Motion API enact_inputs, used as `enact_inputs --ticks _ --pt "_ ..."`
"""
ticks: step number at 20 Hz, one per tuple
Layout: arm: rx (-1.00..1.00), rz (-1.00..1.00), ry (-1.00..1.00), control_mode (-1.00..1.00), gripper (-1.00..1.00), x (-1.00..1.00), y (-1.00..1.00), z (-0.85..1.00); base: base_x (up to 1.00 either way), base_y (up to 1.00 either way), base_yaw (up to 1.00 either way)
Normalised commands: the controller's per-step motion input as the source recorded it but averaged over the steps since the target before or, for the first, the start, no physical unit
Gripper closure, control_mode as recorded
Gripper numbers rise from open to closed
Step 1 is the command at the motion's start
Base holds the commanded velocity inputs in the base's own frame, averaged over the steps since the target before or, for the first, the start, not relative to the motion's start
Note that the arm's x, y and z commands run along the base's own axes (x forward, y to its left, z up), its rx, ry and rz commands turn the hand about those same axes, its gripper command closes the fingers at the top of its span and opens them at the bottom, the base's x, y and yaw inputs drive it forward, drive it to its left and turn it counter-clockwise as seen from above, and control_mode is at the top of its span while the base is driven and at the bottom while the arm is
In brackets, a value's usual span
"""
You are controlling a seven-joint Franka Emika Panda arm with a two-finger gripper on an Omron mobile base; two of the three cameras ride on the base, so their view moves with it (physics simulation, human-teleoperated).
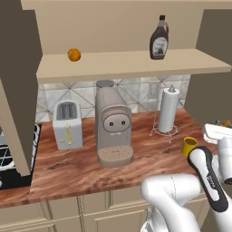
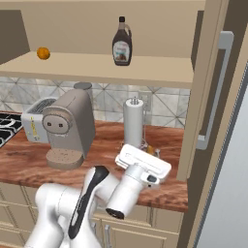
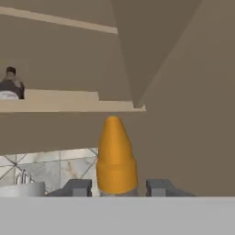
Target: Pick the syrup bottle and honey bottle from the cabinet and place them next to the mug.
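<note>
- Claw (image 3: pixel 117 187) clamped narrow on the honey bottle (image 3: pixel 115 156); in the hand view its orange pointed cap stands up between the two fingertips (image 3: pixel 78 187). Bottle body is hidden below frame.
- Judged step: carry the honey bottle down and set it beside the mug (image 1: pixel 189 146).
- Mug sits on the worktop (image 1: pixel 81 167) at about 4 o'clock from the paper towel roll (image 1: pixel 167 111), close to the right cabinet door (image 2: pixel 213 97). In the right base view the hand covers that spot, so mug clearance can't be read there.
- Syrup bottle (image 1: pixel 159 38) is upright on the cabinet (image 2: pixel 97 68) shelf, at 3 o'clock from the orange fruit (image 1: pixel 74 55). Not yet picked.
- To do it well: keep the bottle vertical, descend straight, and land it on bare worktop just beside the mug, not touching.
- Leave room on the mug's other side for the syrup bottle.
- Risks: the wrist is tight against the cabinet door; clipping the mug or towel holder on approach. Release only once the base is seated.
</note>
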Motion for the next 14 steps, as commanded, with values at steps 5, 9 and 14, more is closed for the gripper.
enact_inputs --ticks 5,9,14 --pt "-0.22 -0.01 0.26 -1.0 1.0 0.04 -0.82 -0.92 0.0 0.0 0.0" --pt "0.0 0.0 0.05 -1.0 1.0 0.0 -0.08 -0.07 0.0 0.0 0.0" --pt "0.0 0.0 0.0 -1.0 1.0 0.0 0.0 0.0 0.0 0.0 0.0"
